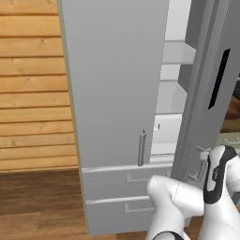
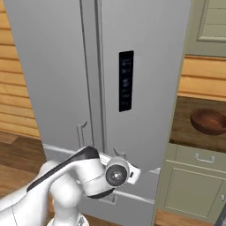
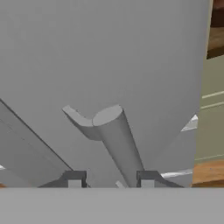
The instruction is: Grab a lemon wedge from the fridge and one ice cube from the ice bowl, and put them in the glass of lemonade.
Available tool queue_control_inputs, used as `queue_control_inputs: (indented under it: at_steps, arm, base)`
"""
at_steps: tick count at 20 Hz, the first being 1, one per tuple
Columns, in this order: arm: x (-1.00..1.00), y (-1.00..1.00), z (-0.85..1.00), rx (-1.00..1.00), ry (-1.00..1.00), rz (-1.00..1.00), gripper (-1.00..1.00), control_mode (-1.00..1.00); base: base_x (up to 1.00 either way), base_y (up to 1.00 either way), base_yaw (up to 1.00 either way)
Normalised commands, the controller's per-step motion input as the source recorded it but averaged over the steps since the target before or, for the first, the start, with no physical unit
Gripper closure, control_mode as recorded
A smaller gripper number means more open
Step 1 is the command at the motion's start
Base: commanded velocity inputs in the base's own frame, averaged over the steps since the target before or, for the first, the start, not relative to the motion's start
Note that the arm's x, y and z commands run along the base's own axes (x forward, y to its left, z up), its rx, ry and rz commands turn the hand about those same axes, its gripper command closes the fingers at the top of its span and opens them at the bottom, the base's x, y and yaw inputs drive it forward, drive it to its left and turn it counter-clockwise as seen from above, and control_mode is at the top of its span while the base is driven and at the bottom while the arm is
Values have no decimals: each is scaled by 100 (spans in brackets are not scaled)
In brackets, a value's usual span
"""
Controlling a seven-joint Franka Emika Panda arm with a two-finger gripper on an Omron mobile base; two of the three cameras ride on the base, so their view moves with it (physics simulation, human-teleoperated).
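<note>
- Viewing along the gripper (image 3: 111,180), we see the fridge (image 3: 109,57) door handle (image 3: 114,140) between our parted fingers (image 3: 74,178).
- The ice bowl (image 2: 208,121) sits at the counter (image 2: 185,132) edge.

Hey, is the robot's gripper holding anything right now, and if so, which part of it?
The gripper straddles the lower end of the fridge door handle, fingers either side; whether they clamp it cannot be told.

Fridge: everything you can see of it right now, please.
The fridge is tall, light grey and smooth, like painted metal, with French doors. The right door, bearing a black display strip, stands ajar, showing pale shelves through the gap in the left base view. The left door looks shut. Two drawers sit below. In the hand view, the gripper straddles the base of a slim door handle, its fingers either side.
</note>
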Motion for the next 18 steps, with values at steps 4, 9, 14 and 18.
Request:
queue_control_inputs:
  at_steps: [4,9,14,18]
  arm:
    - [-84,0,100,0,-10,-8,-100,-100]
    - [-89,1,100,0,0,0,-100,-100]
    - [-97,50,100,-8,1,0,-100,-100]
    - [-73,100,100,-25,6,0,-100,-100]
  base:
    - [0,0,0]
    - [0,0,0]
    - [0,0,0]
    - [0,0,0]
